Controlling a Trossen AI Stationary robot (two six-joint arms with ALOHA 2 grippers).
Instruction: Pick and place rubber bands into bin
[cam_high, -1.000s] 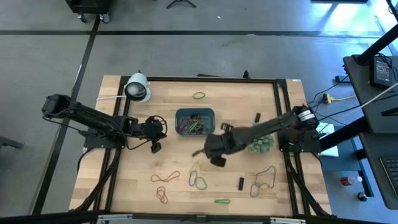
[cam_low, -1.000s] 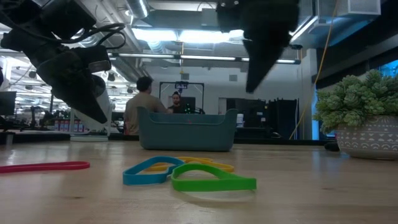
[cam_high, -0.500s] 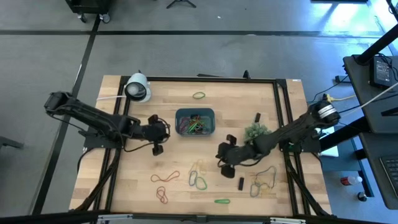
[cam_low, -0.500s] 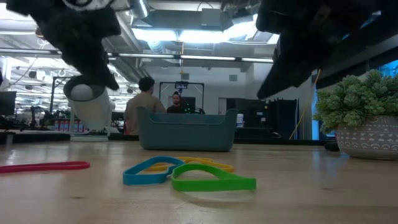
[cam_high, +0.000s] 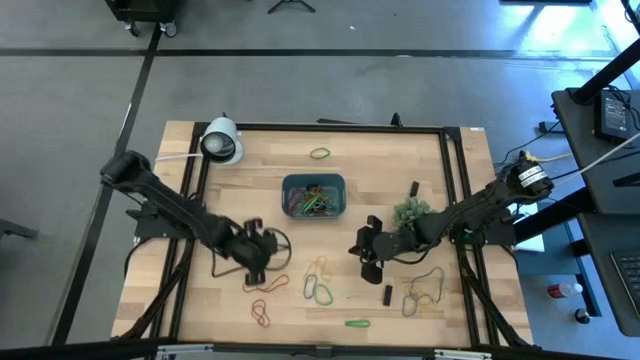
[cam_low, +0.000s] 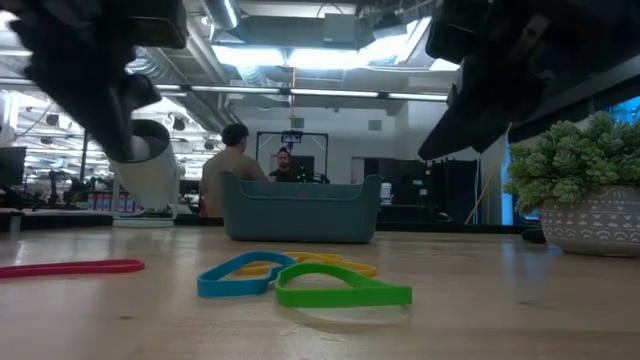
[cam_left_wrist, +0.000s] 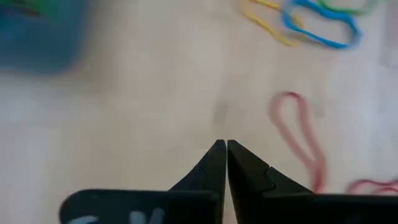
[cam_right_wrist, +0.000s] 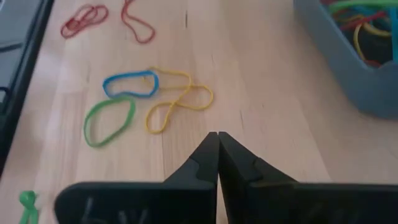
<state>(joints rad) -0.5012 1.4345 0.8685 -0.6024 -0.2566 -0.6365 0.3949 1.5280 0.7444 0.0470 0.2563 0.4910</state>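
Observation:
The blue-teal bin (cam_high: 313, 195) stands mid-table with several rubber bands inside. Loose on the wood lie red bands (cam_high: 265, 285), a yellow, blue and green cluster (cam_high: 318, 281), and dark and yellow ones (cam_high: 425, 290). My left gripper (cam_high: 258, 262) is shut and hovers just on the far side of the red bands; the left wrist view shows a red loop (cam_left_wrist: 301, 143) ahead. My right gripper (cam_high: 364, 262) is shut and hangs right of the coloured cluster (cam_right_wrist: 149, 99). In the low view the blue band (cam_low: 235, 275) and green band (cam_low: 340, 290) lie flat before the bin (cam_low: 300, 210).
A white dome (cam_high: 222, 142) sits at the far left corner and a spiky green plant (cam_high: 412, 212) stands under my right arm. Black blocks (cam_high: 413, 188) (cam_high: 388, 295) lie on the right half. Single green bands lie near the far edge (cam_high: 320, 153) and near edge (cam_high: 357, 323).
My left gripper has travelled from beside the bin's left side toward the near edge, ending above the red bands. My right gripper has drawn back a little toward the right edge and tipped from pointing straight down to a slant. No band has moved.

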